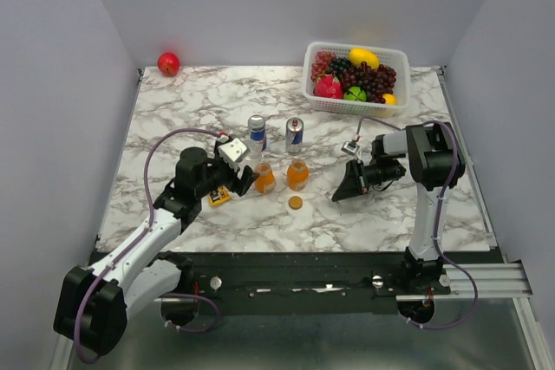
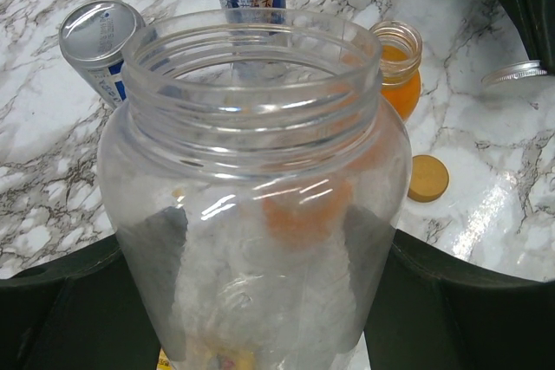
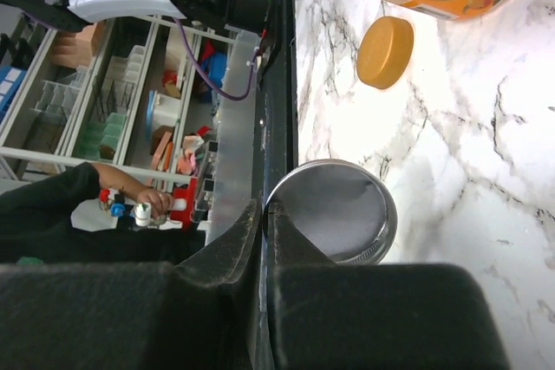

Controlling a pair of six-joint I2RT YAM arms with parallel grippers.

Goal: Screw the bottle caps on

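Note:
My left gripper (image 1: 244,178) (image 2: 260,301) is shut on the clear glass jar (image 1: 251,160) (image 2: 260,127), which is upright with an open, threaded mouth. My right gripper (image 1: 341,194) (image 3: 264,210) is shut on the rim of the flat silver lid (image 3: 340,214) (image 2: 516,73), held on edge just above the table, right of the bottles. Two stubby orange bottles (image 1: 264,179) (image 1: 297,174) stand between the grippers; the right one (image 2: 399,75) has no cap. One orange cap (image 1: 296,203) (image 2: 427,178) (image 3: 386,51) lies on the marble before them. A second small cap is not visible.
Two blue-and-silver cans (image 1: 257,130) (image 1: 295,134) stand just behind the bottles. A white basket (image 1: 395,51) of fruit sits at the back right and a red apple (image 1: 168,63) at the back left. A small yellow item (image 1: 218,197) lies under the left gripper.

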